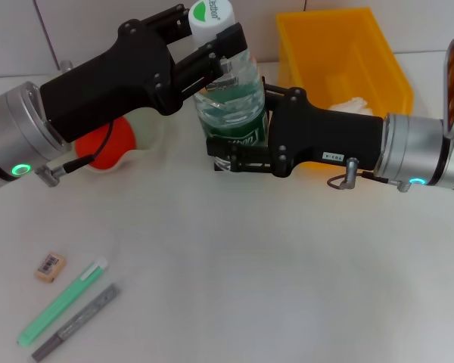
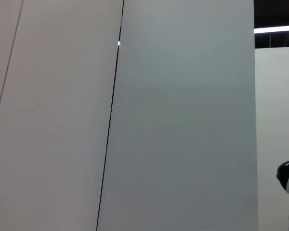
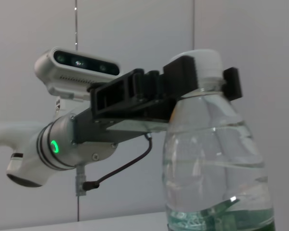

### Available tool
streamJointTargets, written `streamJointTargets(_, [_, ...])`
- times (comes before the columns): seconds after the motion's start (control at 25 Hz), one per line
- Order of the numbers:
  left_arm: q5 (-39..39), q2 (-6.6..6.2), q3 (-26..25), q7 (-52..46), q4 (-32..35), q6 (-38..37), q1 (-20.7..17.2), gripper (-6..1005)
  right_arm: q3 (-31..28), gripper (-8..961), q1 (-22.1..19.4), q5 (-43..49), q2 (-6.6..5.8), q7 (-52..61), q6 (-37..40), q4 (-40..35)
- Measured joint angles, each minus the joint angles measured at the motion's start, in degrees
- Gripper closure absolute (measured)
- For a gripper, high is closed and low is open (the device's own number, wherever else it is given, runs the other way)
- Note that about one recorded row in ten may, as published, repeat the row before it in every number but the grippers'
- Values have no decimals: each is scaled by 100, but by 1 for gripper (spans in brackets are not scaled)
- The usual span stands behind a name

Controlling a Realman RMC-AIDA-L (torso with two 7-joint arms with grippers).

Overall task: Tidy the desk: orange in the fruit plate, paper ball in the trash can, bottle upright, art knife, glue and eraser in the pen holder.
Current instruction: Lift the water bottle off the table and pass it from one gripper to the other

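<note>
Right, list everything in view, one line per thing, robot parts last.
bottle: one, clear with green label and white cap, upright at the table's far middle, held by both grippers
orange: one, orange-red, far left, mostly behind the left arm, in a pale fruit plate
trash can: one, yellow, far right, with a white paper ball inside
eraser: one, tan, near left
glue: one green stick, near left
art knife: one, grey, beside the glue
table: one, white
left gripper: black, shut on the bottle's neck
right gripper: black, shut on the bottle's lower body
</note>
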State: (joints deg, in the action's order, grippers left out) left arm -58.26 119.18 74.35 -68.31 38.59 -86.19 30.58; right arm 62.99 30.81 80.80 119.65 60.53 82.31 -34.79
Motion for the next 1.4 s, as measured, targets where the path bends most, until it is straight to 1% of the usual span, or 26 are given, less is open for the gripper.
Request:
streamJointTargets(0.08, [-16, 0, 3, -1, -1, -3, 4, 564, 231, 187, 20, -21, -2, 1, -167, -34])
streamJointTargets(0.24, [-12, 0, 10, -2, 0, -3, 4, 564, 320, 185, 37, -21, -3, 1, -281, -44])
streamJointTargets(1.32, [50, 0, 9, -7, 19, 40, 28, 564, 329, 177, 12, -32, 6, -41, -369, -54])
streamJointTargets(1.4, [58, 1, 8, -6, 20, 39, 28, 564, 329, 165, 10, -32, 6, -41, -369, -55])
